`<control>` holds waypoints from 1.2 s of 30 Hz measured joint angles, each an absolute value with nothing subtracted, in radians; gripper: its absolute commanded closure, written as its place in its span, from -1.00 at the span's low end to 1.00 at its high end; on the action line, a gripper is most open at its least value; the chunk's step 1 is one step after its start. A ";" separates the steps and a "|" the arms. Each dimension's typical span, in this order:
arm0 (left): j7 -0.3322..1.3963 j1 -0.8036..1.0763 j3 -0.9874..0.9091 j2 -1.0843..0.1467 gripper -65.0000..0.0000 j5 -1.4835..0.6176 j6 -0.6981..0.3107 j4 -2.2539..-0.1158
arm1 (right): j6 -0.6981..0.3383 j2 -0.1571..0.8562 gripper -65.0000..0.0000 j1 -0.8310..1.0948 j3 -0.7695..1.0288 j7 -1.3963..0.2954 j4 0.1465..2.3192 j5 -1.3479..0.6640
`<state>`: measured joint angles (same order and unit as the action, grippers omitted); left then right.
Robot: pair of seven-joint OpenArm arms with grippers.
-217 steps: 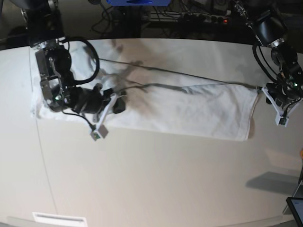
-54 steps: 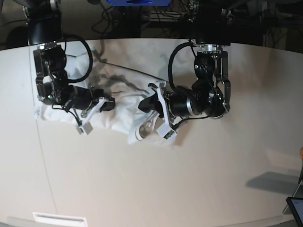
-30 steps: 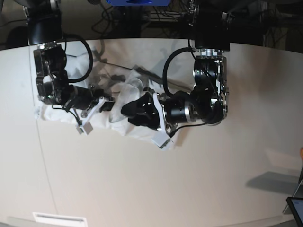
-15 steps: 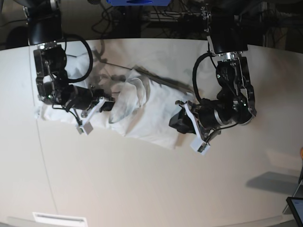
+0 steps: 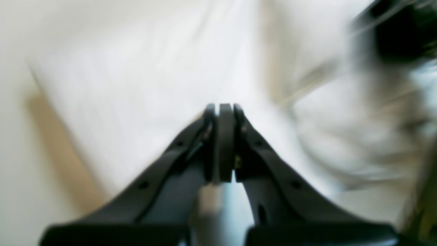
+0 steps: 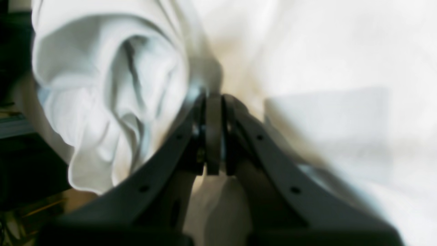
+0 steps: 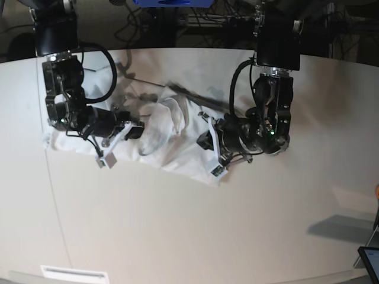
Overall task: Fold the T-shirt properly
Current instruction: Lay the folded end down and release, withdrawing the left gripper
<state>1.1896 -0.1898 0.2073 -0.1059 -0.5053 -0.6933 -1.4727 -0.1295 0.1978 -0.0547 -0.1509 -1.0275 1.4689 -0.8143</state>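
The white T-shirt lies crumpled and partly folded over itself on the off-white table, with a raised loop of cloth near its middle. My left gripper hovers over the shirt's right part, shut with nothing in it; in the left wrist view its tips are pressed together above blurred cloth. My right gripper is shut and hovers over the shirt's left part. Bunched fabric rises just right of its tips. No cloth shows between those jaws.
Cables and dark equipment crowd the space behind the table's far edge. A screen corner pokes in at the bottom right. A white label sits at the table's front left edge.
The left gripper let go of the folded-over cloth, pulled away to the right, shut, and has now come back a little toward the shirt. The right arm has stayed put.
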 measured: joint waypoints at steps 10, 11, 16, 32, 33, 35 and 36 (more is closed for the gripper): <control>1.087 -0.181 0.211 -0.162 0.96 -0.471 -0.707 -1.433 | -0.118 0.201 0.94 -0.041 -0.151 -1.053 1.586 -0.785; 1.087 -0.181 0.210 -0.167 0.96 -0.472 -0.708 -1.433 | -0.118 0.204 0.94 -0.037 -0.151 -1.053 1.613 -0.783; 1.116 -0.167 0.178 -0.157 0.96 -0.452 -0.707 -1.473 | -0.119 0.211 0.94 -0.037 -0.150 -1.060 1.795 -0.794; 1.231 -0.149 -0.250 -0.247 0.96 -0.577 -0.697 -1.659 | -0.126 0.182 0.94 -0.227 -0.358 -1.179 1.649 -0.838; 1.231 -0.139 -0.271 -0.269 0.96 -0.581 -0.697 -1.659 | -0.126 0.181 0.94 -0.244 -0.397 -1.176 1.628 -0.838; 1.235 -0.118 -0.316 -0.311 0.96 -0.574 -0.697 -1.658 | -0.126 0.165 0.94 -0.266 -0.455 -1.144 1.585 -0.831; 1.235 -0.109 -0.336 -0.331 0.96 -0.572 -0.697 -1.658 | -0.127 0.158 0.94 -0.271 -0.473 -1.121 1.563 -0.838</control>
